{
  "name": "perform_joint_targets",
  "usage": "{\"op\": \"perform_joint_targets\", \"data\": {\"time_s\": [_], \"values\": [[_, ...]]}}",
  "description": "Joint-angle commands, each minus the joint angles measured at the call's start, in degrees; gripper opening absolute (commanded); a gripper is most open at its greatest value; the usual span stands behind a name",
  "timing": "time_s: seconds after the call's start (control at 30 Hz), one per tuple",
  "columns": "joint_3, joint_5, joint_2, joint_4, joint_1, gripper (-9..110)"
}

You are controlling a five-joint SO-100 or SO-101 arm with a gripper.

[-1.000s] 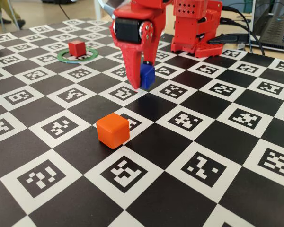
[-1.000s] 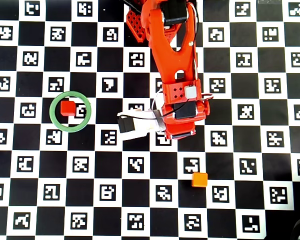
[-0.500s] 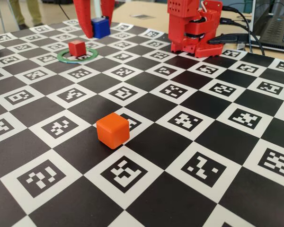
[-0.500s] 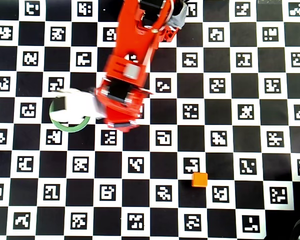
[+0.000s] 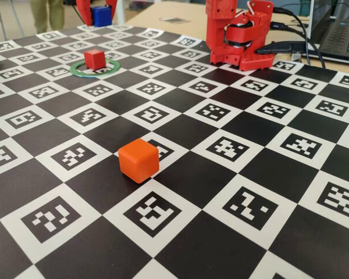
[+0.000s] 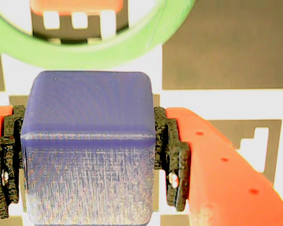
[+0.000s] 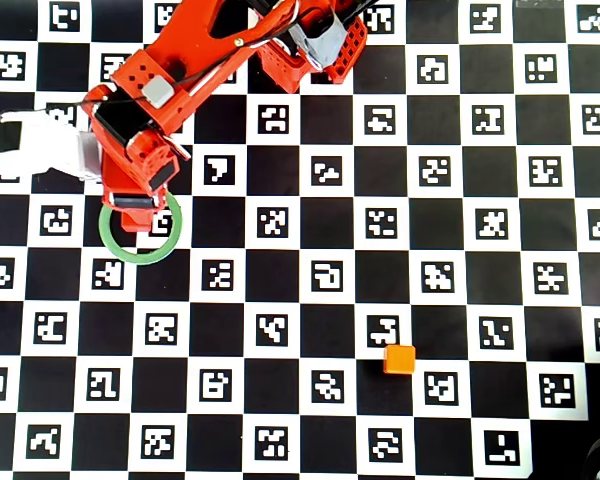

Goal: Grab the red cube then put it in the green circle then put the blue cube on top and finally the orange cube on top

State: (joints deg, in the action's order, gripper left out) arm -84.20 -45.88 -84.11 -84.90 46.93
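My gripper is shut on the blue cube, whose sides sit against the black pads. In the fixed view the blue cube hangs between the red fingers at the far left, above and beyond the green circle. The red cube stands inside that ring. The wrist view shows the green circle and the edge of the red cube just ahead of the held cube. From overhead the arm covers the blue cube and the top of the green circle. The orange cube sits alone near the front.
The red robot base stands at the back of the checkered marker board, with a laptop behind it at the right. From overhead the orange cube lies far right of the ring.
The gripper has carried the blue cube from the board's middle, up and away to the far left, ending over the far side of the green circle. Red and orange cubes have not moved.
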Motion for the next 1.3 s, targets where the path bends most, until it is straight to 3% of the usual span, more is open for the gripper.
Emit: {"op": "perform_joint_targets", "data": {"time_s": [0.0,0.47,1.27], "values": [[6.1,-0.3,-0.1,0.2,0.8,14],[11.9,-2.3,7.2,2.1,3.0,14],[0.7,-0.1,7.6,11.2,0.4,14]]}}
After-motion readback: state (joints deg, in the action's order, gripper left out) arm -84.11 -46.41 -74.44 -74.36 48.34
